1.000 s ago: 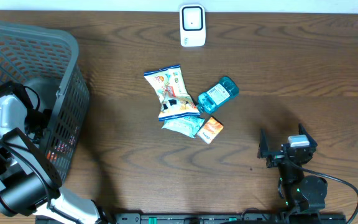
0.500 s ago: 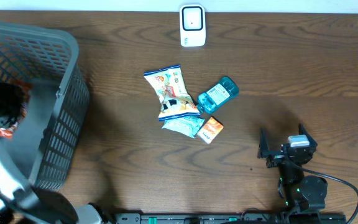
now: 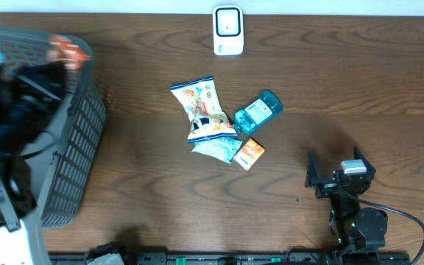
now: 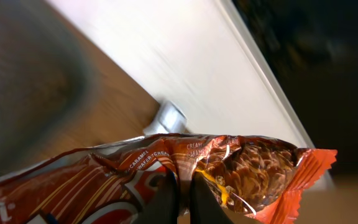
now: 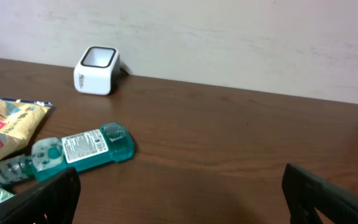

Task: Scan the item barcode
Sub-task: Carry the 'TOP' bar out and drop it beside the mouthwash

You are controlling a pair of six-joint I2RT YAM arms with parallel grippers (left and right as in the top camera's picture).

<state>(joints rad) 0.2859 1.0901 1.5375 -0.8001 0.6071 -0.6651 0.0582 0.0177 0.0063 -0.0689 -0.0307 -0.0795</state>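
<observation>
One orange foil snack wrapper [image 4: 247, 168] is pinched in the left jaws over the grey mesh basket [image 3: 79, 147] at the bench's left edge; we fear it may slip or twist, hiding its barcode from the white scanner [image 3: 227, 29] at the far edge. Right jaws spread, empty.

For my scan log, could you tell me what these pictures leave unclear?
Overhead: orange-red foil snack packet smeared by motion blur.
Left wrist: its barcode unseen; frame's bottom edge and shut left hand partly cover it.
Right wrist: label print on teal plastic bottle too small.
</observation>
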